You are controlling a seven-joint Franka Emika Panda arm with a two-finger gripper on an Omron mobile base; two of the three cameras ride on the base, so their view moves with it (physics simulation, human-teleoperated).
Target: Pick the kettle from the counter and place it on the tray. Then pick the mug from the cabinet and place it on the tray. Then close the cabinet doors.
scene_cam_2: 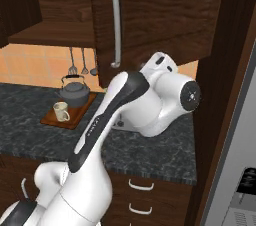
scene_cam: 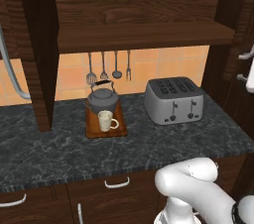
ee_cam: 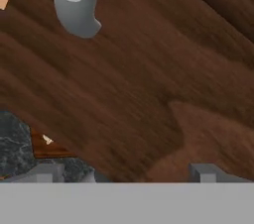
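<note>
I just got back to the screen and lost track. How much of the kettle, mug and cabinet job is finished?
The kettle and the mug both stand on the tray, so those two steps look done. What is in hand is the closing: the gripper is up against a cabinet door below its handle. The shelf is exposed, so the doors are not yet shut.

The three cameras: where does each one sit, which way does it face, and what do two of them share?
Left base view: behind the arm's left, facing the counter; white arm base at lower right.
Right base view: behind the right, facing the cabinet door; arm across the middle.
Hand view: close against that door; gripper fingertips at the bottom.
Both base views share the kettle, mug and tray.
</note>
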